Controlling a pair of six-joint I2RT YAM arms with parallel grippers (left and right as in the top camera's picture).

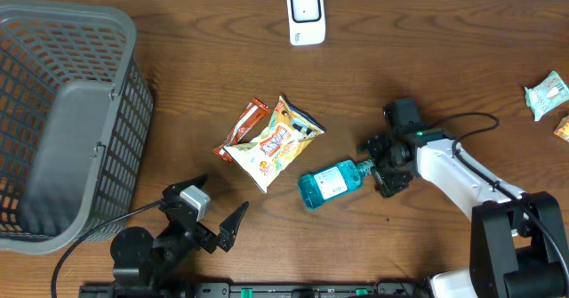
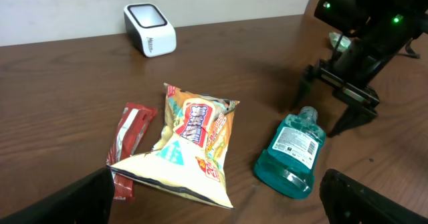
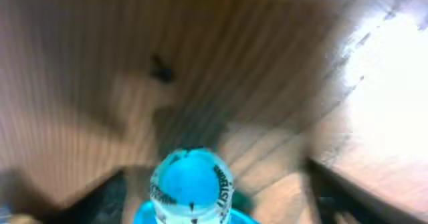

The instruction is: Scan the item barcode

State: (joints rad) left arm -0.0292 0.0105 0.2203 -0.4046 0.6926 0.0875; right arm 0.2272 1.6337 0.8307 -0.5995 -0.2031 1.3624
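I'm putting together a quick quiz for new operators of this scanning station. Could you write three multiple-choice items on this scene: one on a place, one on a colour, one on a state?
1. Where is the white scanner?
A. Beside the left pincer
B. At the far edge, beyond the snack bag
C. Under the bottle

2. What colour is the bottle?
A. Blue-green
B. Red
C. Yellow

3. How is the left pincer?
A. Shut on the snack bag
B. Shut on the bottle
C. Open, holding nothing

Answers:
1 B: the overhead view shows it alone at the top, past the bag.
2 A: the overhead and left wrist views both show its teal colour.
3 C: it stands spread wide with nothing in it.
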